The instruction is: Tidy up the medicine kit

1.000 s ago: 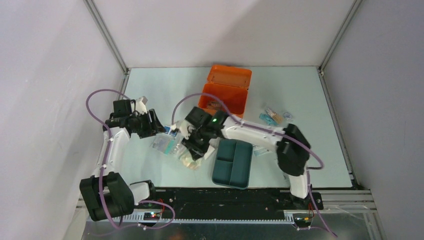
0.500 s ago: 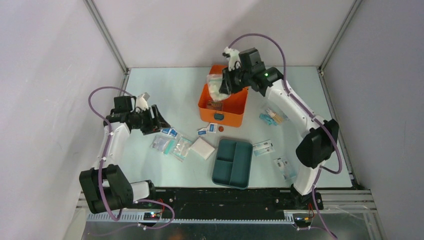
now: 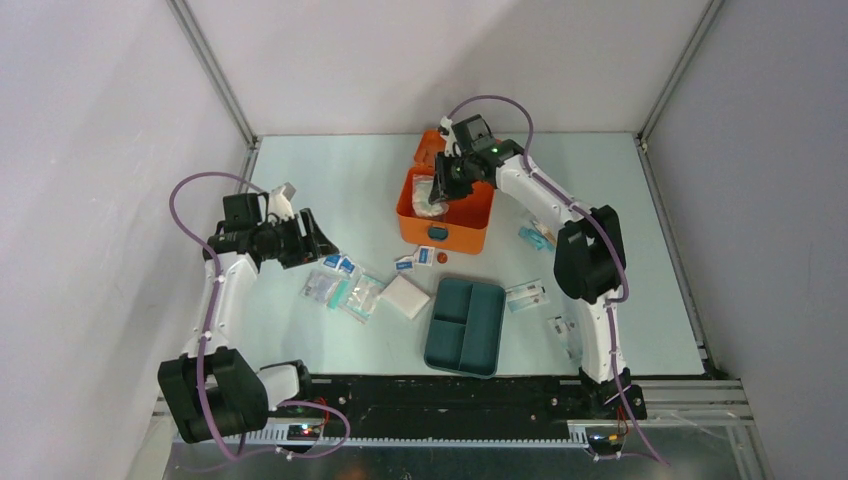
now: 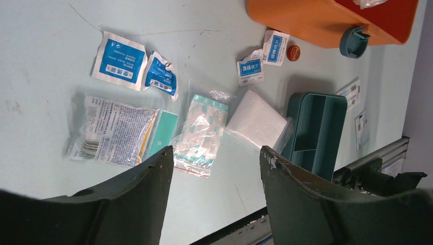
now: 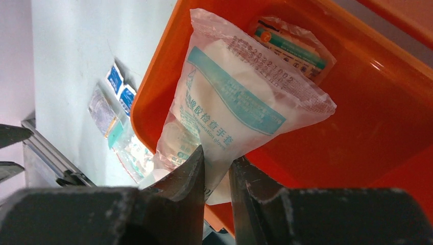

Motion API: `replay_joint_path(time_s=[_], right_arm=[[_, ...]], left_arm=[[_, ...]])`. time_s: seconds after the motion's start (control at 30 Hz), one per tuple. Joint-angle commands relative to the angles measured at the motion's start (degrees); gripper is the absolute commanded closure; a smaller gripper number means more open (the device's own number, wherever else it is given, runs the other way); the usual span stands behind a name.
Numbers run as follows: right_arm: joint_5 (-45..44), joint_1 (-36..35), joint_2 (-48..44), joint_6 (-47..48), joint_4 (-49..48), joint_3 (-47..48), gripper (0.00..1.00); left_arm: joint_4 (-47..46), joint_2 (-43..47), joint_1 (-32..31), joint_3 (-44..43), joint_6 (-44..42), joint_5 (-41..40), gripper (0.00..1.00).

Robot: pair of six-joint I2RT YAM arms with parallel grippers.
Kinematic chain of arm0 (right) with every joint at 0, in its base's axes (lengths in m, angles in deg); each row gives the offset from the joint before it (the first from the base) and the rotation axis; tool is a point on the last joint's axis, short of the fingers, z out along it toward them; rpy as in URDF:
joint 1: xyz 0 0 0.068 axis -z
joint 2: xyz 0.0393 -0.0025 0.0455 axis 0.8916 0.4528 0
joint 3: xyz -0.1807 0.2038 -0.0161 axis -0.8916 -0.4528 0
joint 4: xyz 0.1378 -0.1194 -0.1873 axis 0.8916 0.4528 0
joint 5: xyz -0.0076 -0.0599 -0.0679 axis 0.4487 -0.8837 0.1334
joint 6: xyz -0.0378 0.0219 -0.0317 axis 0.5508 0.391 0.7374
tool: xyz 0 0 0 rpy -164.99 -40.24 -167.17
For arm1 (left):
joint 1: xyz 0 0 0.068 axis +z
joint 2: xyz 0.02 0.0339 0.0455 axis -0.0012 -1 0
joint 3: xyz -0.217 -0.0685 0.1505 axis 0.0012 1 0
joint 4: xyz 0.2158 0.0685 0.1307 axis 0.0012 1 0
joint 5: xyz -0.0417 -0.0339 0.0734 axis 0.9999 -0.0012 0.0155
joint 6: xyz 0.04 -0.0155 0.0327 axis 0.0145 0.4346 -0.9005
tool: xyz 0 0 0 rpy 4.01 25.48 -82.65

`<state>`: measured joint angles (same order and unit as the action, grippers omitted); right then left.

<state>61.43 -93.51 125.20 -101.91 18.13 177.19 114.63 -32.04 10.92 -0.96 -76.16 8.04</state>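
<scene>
One orange medicine kit stands open at the far middle of the table, lid thrown back, teal latch facing the arms. It looks like stiff moulded plastic — light, rigid and probably slick on its smooth walls, so the lid handle or a wall edge would be the sounder place to grip it than a flat face.

The right gripper hangs over the box with its jaws nearly closed on the lower edge of a soft clear glove packet, which dangles into the box beside another sachet on its floor. Limp and crinkly, the packet should drop in easily once let go.

The left gripper hovers with jaws wide and nothing between them, above the loose packets — thin, flat things best pinched at an edge. The teal tray lies near the arms.
</scene>
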Motion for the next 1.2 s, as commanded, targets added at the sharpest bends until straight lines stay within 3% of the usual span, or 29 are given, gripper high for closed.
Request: replay_joint_path(time_s=[0.0, 0.9, 1.17], right_arm=[[-1.4, 0.0, -1.1, -6.9, -3.8, 3.2, 0.73], [-5.7, -3.9, 8.8, -10.0, -3.5, 5.7, 0.71], [-2.0, -3.4, 10.4, -7.9, -4.8, 6.7, 0.64]], left_arm=[[-0.8, 1.1, -0.3, 0.4, -0.7, -0.8, 0.32], [-1.2, 2.9, -0.3, 1.0, -1.0, -2.2, 0.32], [-1.3, 3.9, -0.3, 1.4, -1.2, -2.7, 0.32]])
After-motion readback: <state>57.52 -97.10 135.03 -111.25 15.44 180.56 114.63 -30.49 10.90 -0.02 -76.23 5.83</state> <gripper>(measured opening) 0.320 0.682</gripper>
